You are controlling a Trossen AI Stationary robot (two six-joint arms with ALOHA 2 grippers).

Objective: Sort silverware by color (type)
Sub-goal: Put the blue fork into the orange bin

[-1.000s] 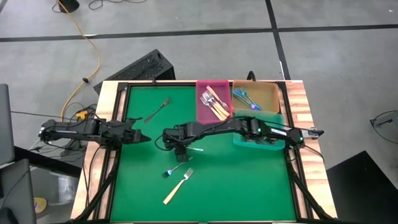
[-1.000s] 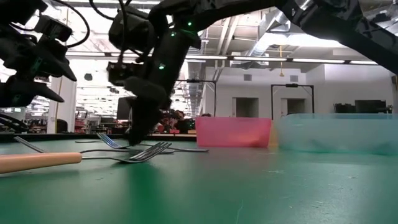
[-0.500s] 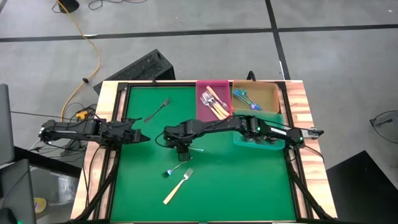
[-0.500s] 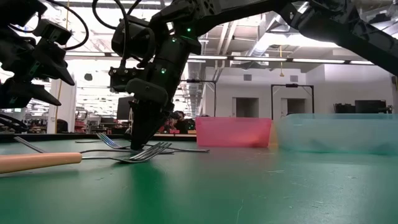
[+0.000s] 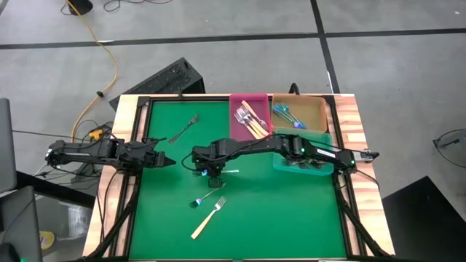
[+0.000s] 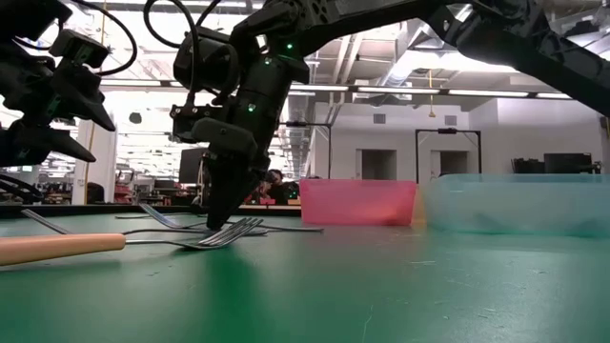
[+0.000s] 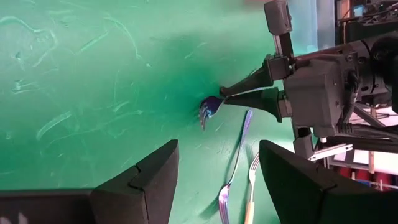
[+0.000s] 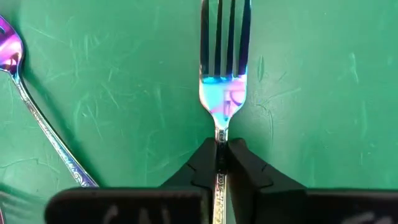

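My right gripper [image 5: 206,172] reaches across to the middle of the green mat and is shut on an iridescent blue fork [image 8: 222,81]. A second blue fork [image 5: 204,198] and a tan-handled fork [image 5: 209,217] lie flat on the mat nearer the front. A silver fork [image 5: 184,129] lies at the far left. My left gripper [image 5: 167,161] hovers open and empty to the left of the right gripper. My right gripper pinches the blue fork's thin neck [image 8: 219,135], just behind the tines, between its two fingertips [image 8: 202,163]. The fingers come from above, pointing down [image 6: 217,205], and close across the fork. The fork lies about level at the mat; I cannot tell if it is lifted.
At the far right stand a pink bin [image 5: 250,98] holding tan-handled forks, a tan bin [image 5: 318,110] holding blue forks and a teal bin [image 5: 280,161] under the right arm. Wooden rails frame the mat. Bare mat lies at the near left and near right.
My right gripper has shifted slightly over the blue fork at the mat's middle and now stands still with its fingertips down at the mat. The forks on the mat have stayed where they were.
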